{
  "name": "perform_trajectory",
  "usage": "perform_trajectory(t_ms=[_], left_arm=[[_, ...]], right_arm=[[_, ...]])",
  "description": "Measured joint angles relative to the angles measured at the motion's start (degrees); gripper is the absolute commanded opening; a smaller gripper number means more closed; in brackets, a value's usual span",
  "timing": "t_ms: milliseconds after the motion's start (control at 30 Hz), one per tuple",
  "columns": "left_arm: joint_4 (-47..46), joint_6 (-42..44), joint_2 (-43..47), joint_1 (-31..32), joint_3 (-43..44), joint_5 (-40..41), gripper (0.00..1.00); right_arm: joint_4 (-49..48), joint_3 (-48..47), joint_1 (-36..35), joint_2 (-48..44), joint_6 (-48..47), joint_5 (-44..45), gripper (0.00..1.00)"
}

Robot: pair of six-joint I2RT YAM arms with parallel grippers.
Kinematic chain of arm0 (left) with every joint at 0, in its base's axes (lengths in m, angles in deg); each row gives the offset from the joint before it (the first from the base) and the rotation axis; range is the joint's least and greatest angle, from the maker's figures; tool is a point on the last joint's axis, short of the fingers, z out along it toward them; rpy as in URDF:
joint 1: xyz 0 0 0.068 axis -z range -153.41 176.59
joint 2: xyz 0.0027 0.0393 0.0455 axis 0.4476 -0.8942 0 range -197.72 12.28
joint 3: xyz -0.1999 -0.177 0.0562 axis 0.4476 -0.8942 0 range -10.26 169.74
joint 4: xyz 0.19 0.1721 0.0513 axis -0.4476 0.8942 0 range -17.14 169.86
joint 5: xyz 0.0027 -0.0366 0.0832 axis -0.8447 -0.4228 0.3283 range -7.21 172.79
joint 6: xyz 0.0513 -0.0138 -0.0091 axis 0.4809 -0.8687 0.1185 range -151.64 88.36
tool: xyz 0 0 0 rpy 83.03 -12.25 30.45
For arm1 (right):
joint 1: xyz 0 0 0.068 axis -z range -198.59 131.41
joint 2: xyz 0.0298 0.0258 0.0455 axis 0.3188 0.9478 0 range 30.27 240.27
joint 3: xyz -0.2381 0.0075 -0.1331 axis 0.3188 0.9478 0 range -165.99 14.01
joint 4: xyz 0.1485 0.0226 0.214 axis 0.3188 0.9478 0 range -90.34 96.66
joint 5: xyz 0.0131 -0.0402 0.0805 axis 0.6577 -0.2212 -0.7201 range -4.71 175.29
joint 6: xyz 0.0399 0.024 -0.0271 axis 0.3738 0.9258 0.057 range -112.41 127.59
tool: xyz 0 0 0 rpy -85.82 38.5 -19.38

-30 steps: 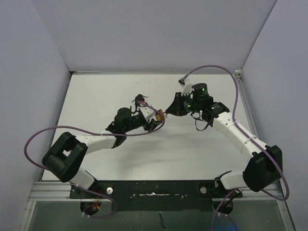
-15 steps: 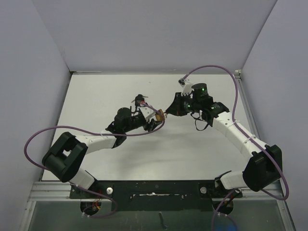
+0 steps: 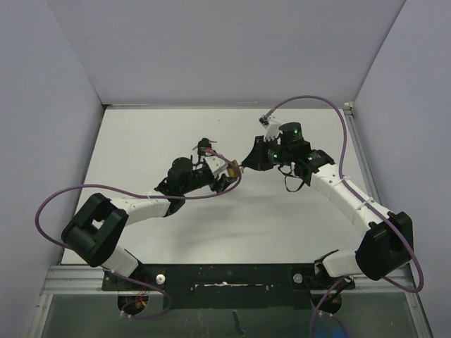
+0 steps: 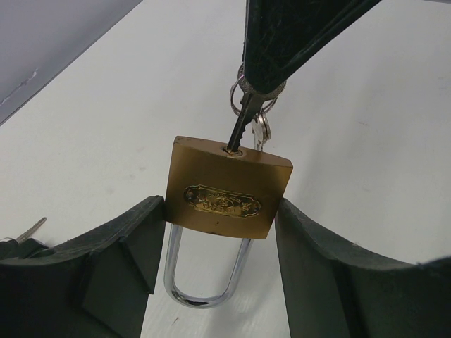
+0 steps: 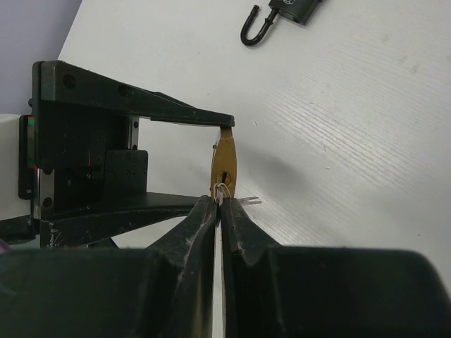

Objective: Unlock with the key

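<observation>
Left gripper point(image 4: 220, 229) clamped the brass padlock point(image 4: 227, 184) (shackle toward its palm); right gripper point(image 5: 218, 205) pinched the key point(image 4: 238, 130) in the keyhole.

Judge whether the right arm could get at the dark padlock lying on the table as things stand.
Probably not yet. The right gripper is shut on the key, which sits in the brass padlock held by the left gripper; the dark padlock lies beyond both.
</observation>
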Motion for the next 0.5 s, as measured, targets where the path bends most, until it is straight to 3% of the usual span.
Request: perform_trajectory(t_ms=[500], left_arm=[[1.18,-0.17,0.74,0.0,0.39,0.55,0.0]], right_arm=[[-0.02,0.04,-0.02,0.02,-0.42,0.85,0.0]])
